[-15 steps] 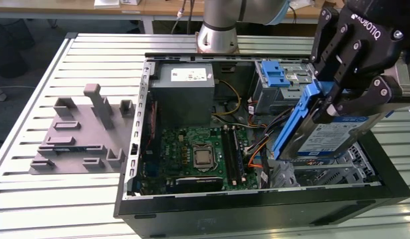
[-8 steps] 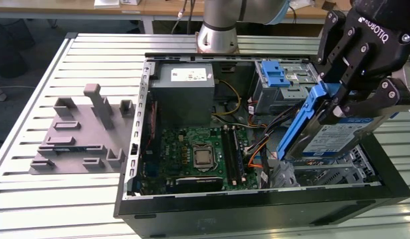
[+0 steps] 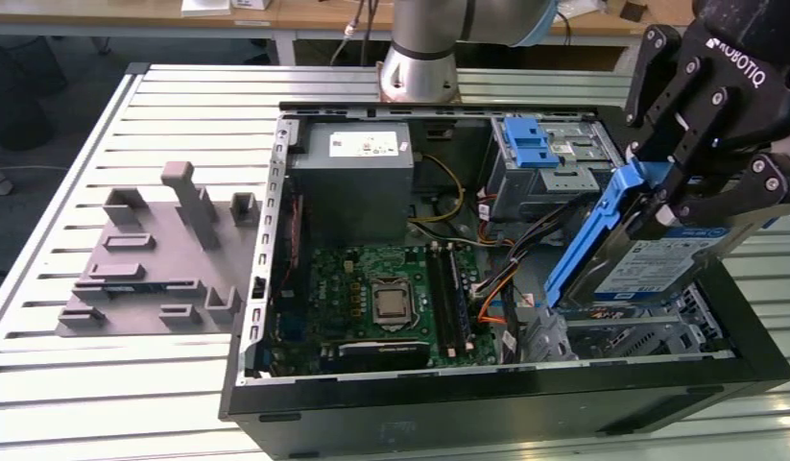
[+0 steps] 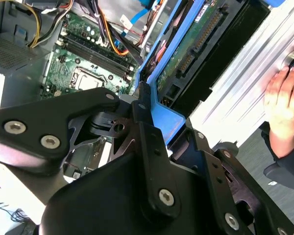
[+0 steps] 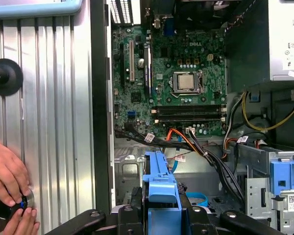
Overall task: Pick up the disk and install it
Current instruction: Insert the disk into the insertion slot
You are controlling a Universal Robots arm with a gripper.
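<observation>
The disk [image 3: 658, 264] is a silver drive with a white-and-blue label in a blue plastic carrier. It hangs steeply tilted over the open computer case [image 3: 497, 384], at the exterior view's right, with its low end near the case's drive bay. My gripper [image 3: 658, 206] is shut on the carrier's upper end. In the second wrist view the disk [image 4: 196, 44] shows its green circuit-board underside, with my gripper [image 4: 154, 115] clamped on the blue frame. In the first wrist view the blue carrier's edge [image 5: 159, 188] stands between my gripper's [image 5: 159, 218] black fingers, above the case floor.
Inside the case lie a green motherboard [image 3: 382, 298], a grey power-supply box [image 3: 356, 178], cable bundles [image 3: 497, 279] and a metal drive cage with a blue latch [image 3: 536, 149]. A grey fixture with pegs [image 3: 164, 259] sits on the slatted table. A person's hand [image 5: 10, 181] rests beside the case.
</observation>
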